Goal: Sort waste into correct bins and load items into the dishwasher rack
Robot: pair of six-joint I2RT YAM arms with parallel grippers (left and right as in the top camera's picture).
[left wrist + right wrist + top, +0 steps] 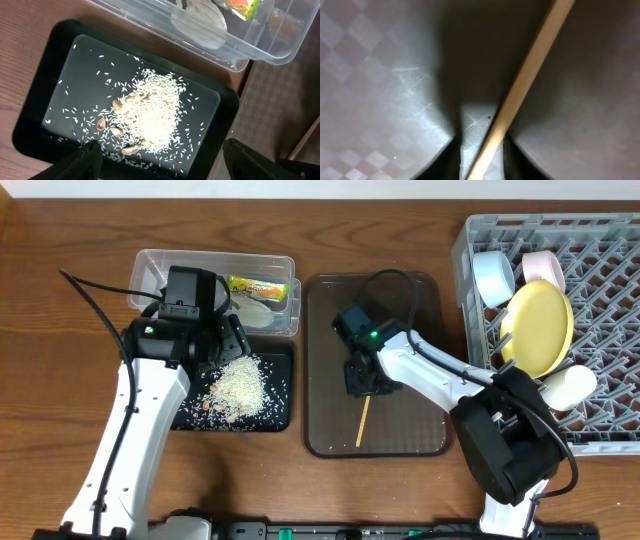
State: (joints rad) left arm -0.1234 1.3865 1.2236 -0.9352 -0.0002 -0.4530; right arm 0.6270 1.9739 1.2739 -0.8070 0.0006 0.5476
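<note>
Wooden chopstick (520,90) found lying on the dark-brown serving tray (380,75). In my right wrist view it runs on a slant from the far side down into my right gripper (481,162). Jaws there are narrow and straddle the stick's near end, one finger on each side. One finger (520,160) appears to be against the wood; a sliver of tray shows between the stick and the other finger. Fingertips are blurred, so I cannot tell whether the stick is clamped. From overhead, the stick's free length extends out of the gripper toward the tray's front edge.

My left gripper (175,162) hangs over the black tray (85,65), jaws wide and empty. Rice grains (155,110) lie heaped at the tray's middle, directly ahead of the fingers. Stray grains are scattered around the heap, and a few brown nut-like bits (117,104) are mixed in. Clear tub (200,42) sits just beyond the tray's far edge. It holds the green wrapper (242,6) and the crumpled clear wrapper (197,20).

Dishwasher rack (610,360) stands to the right of the serving tray. It carries the yellow plate (540,328) on edge, the light-blue bowl (490,277), and a pale bowl (545,265) beside it. The white cup (568,387) sits just below the plate.
</note>
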